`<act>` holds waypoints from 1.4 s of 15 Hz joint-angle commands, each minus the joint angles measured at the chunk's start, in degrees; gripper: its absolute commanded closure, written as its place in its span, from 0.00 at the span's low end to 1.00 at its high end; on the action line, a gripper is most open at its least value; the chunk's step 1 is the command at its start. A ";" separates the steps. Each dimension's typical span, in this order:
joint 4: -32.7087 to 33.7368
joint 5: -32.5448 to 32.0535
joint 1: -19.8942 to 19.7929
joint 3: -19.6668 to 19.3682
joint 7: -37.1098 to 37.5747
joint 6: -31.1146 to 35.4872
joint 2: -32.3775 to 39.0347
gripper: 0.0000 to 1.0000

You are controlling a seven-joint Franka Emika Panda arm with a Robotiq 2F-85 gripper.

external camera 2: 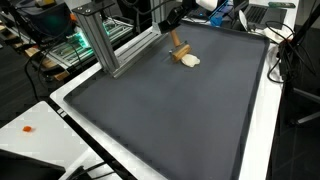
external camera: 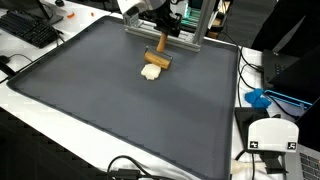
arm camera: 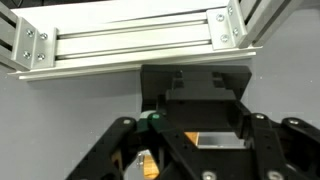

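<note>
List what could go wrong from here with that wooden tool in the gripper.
1. The gripper holds the wooden tool high on its thin, tilted handle, so it may pivot or slip.
2. The tool's head sits against the white lump; a push could squash it or shove it across the mat.
3. The metal frame stands close behind; a backward swing could hit it.

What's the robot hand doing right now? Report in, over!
Gripper shut on wooden tool, by the handle. Tool head down on mat, right beside white lump. Metal frame close by gripper.
</note>
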 commanded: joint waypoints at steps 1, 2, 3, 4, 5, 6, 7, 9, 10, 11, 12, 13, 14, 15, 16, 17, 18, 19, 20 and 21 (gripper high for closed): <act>2.18 1.22 0.06 -0.63 -0.33 0.77 1.46 0.65; 2.48 1.19 0.03 -0.68 -0.33 0.75 1.57 0.65; 2.63 1.18 0.01 -0.73 -0.36 0.89 1.70 0.65; 2.75 1.18 -0.01 -0.79 -0.36 1.19 1.93 0.65; 2.95 1.06 0.01 -0.86 -0.27 1.36 2.16 0.65; 3.18 1.19 -0.04 -0.91 -0.27 1.52 2.41 0.65; 3.38 1.11 -0.06 -0.98 -0.25 1.73 2.62 0.65; 3.96 1.28 -0.14 -1.09 -0.22 1.96 3.05 0.65; 4.21 1.36 -0.17 -1.13 -0.24 1.89 3.21 0.65; 4.52 1.43 -0.19 -1.17 -0.21 1.90 3.42 0.65; 4.88 1.45 -0.19 -1.22 -0.16 1.92 3.68 0.65; 5.20 1.57 -0.21 -1.25 -0.18 1.92 3.91 0.65; 5.56 1.61 -0.24 -1.32 -0.09 2.06 4.24 0.65; 5.84 1.63 -0.27 -1.35 -0.07 2.06 4.45 0.65; 6.16 1.63 -0.28 -1.38 -0.01 2.10 4.70 0.65; 6.43 1.70 -0.31 -1.39 -0.02 2.12 4.90 0.65; 6.68 1.76 -0.30 -1.41 -0.01 2.08 5.15 0.65; 6.85 1.69 -0.26 -1.47 0.08 2.21 5.32 0.65; 6.96 1.82 -0.29 -1.49 0.09 2.54 5.45 0.65; 7.08 1.68 -0.26 -1.55 0.09 2.70 5.57 0.65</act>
